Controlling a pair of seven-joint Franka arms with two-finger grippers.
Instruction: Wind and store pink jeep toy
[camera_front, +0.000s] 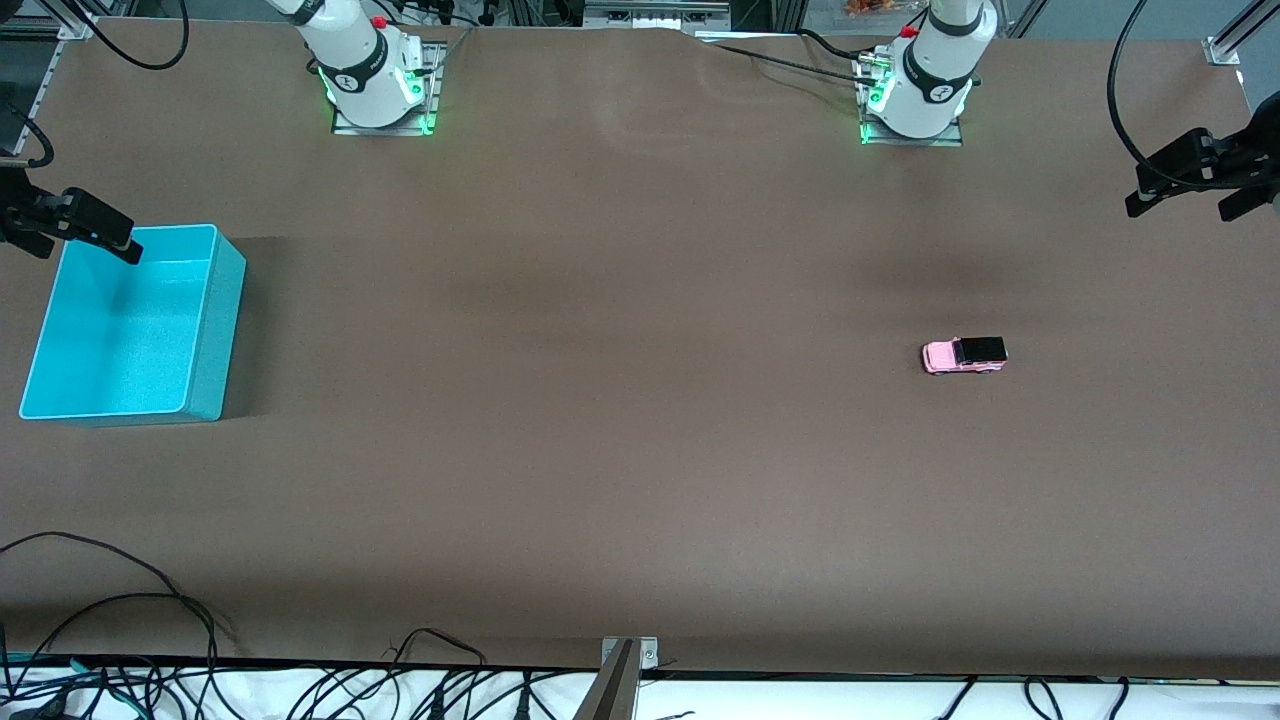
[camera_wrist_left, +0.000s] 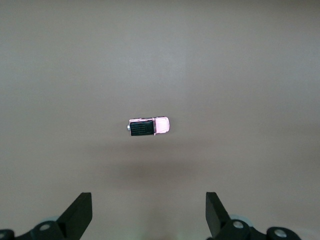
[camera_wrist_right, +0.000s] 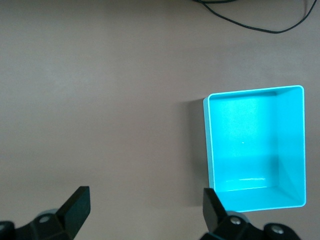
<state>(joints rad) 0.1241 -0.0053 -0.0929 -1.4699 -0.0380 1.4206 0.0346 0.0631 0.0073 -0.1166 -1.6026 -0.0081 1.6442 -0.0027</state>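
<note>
The pink jeep toy (camera_front: 964, 355), tiny with a black roof, stands on its wheels on the brown table toward the left arm's end. It also shows in the left wrist view (camera_wrist_left: 149, 126). My left gripper (camera_front: 1190, 205) hangs high in the air, open and empty; in its own view (camera_wrist_left: 149, 215) the jeep lies well clear of the fingers. My right gripper (camera_front: 85, 248) is also raised high, open and empty, over the turquoise bin's corner; its own view (camera_wrist_right: 145, 210) shows bare table between the fingers.
The turquoise bin (camera_front: 215, 300) stands empty at the right arm's end of the table and shows in the right wrist view (camera_wrist_right: 207, 145). Loose black cables (camera_front: 150, 600) lie along the table edge nearest the front camera.
</note>
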